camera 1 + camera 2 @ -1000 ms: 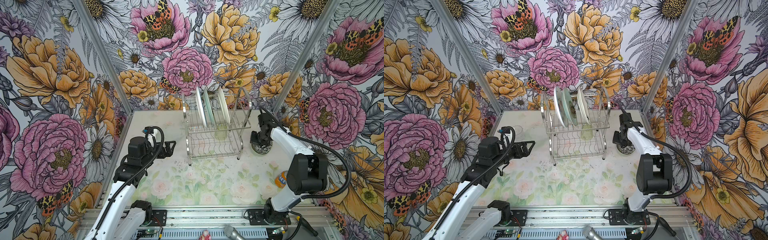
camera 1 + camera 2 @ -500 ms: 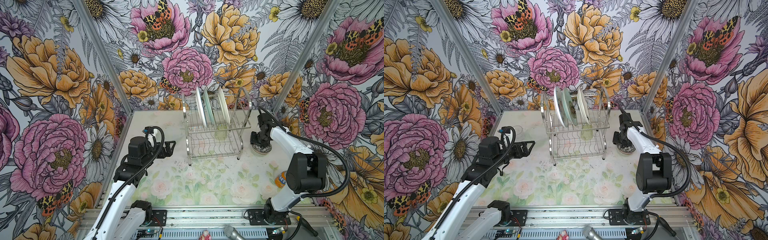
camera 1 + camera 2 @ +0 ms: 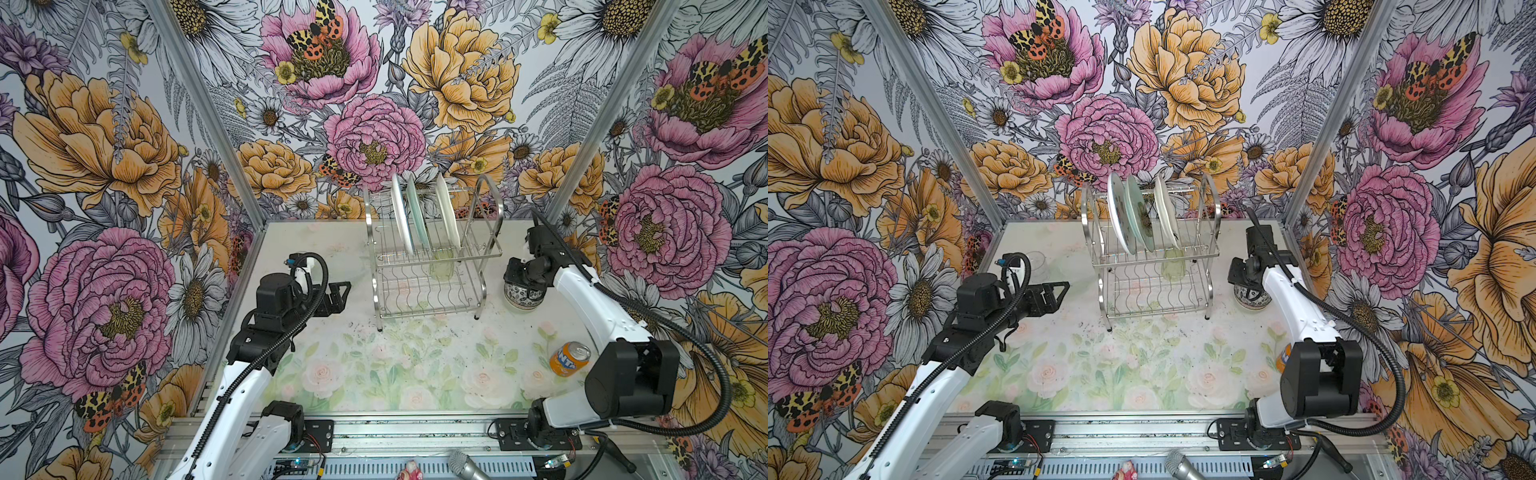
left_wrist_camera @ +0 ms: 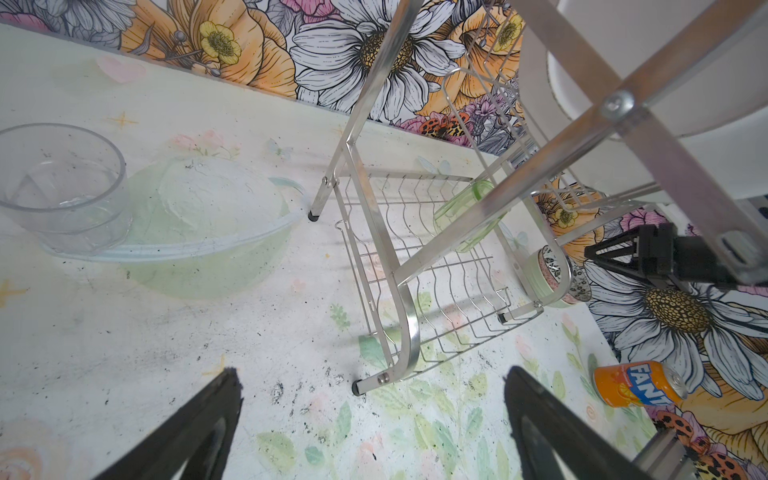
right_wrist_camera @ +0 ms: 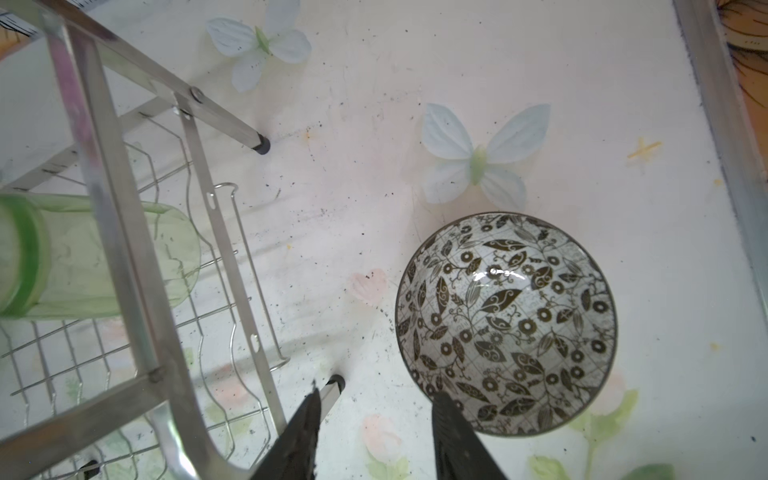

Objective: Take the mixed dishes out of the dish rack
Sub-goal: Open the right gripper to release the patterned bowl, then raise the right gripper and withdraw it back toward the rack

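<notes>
The chrome dish rack (image 3: 432,266) stands at the back middle of the table. Three plates (image 3: 417,216) stand on edge in its upper shelf. A green tumbler (image 5: 104,257) stands on the lower tier. The black-white patterned bowl (image 5: 507,324) sits upright on the table to the right of the rack. My right gripper (image 5: 379,392) hangs open just over the bowl's near rim, holding nothing. My left gripper (image 3: 343,291) hovers wide open to the left of the rack with nothing between its fingers (image 4: 540,415).
A clear tumbler (image 4: 62,187) stands on the table at the back left. An orange drink can (image 3: 569,359) stands near the right arm's elbow. The enclosure walls are close on both sides.
My right gripper has opened and let go of the patterned bowl, which now rests on the table. The left arm has not moved.
</notes>
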`<move>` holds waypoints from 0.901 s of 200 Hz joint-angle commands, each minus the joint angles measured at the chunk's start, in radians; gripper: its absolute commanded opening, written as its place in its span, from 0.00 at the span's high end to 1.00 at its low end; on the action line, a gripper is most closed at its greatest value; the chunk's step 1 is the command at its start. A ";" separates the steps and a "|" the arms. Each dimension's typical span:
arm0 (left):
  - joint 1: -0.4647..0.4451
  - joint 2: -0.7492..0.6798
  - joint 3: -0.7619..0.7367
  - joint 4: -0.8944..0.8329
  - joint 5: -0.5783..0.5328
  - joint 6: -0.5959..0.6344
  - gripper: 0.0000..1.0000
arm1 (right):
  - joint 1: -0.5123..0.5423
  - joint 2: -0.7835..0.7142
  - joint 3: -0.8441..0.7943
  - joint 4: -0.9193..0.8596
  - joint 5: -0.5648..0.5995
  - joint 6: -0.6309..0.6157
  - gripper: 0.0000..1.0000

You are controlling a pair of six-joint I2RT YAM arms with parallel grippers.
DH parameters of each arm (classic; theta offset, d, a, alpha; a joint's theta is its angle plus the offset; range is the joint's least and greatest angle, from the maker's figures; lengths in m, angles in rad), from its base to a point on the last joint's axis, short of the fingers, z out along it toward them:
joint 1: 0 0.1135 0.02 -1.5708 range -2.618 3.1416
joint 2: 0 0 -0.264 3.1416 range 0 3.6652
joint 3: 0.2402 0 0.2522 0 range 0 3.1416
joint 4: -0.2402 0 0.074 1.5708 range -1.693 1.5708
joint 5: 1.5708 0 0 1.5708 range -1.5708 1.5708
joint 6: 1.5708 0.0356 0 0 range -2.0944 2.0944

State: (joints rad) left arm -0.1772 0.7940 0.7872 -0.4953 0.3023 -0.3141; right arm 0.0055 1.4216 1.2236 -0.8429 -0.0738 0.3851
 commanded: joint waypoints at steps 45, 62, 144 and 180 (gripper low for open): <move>0.004 -0.044 -0.004 0.020 0.016 -0.049 0.01 | 0.011 -0.294 -0.234 0.141 -0.141 0.054 0.38; -0.002 -0.064 -0.012 0.019 0.005 -0.066 0.01 | 0.020 -0.359 -0.290 0.165 -0.188 0.072 0.24; -0.073 -0.076 0.019 0.012 -0.013 -0.142 0.01 | 0.240 -0.460 -0.328 0.207 -0.012 0.165 0.01; -0.131 -0.079 0.014 0.014 -0.076 -0.164 0.01 | 0.335 -0.531 -0.410 0.298 0.013 0.215 0.01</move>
State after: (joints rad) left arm -0.2768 0.7261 0.7868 -0.4961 0.2863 -0.4477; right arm 0.2935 0.9356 0.8631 -0.6292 -0.1120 0.5453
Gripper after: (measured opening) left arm 0.987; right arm 0.992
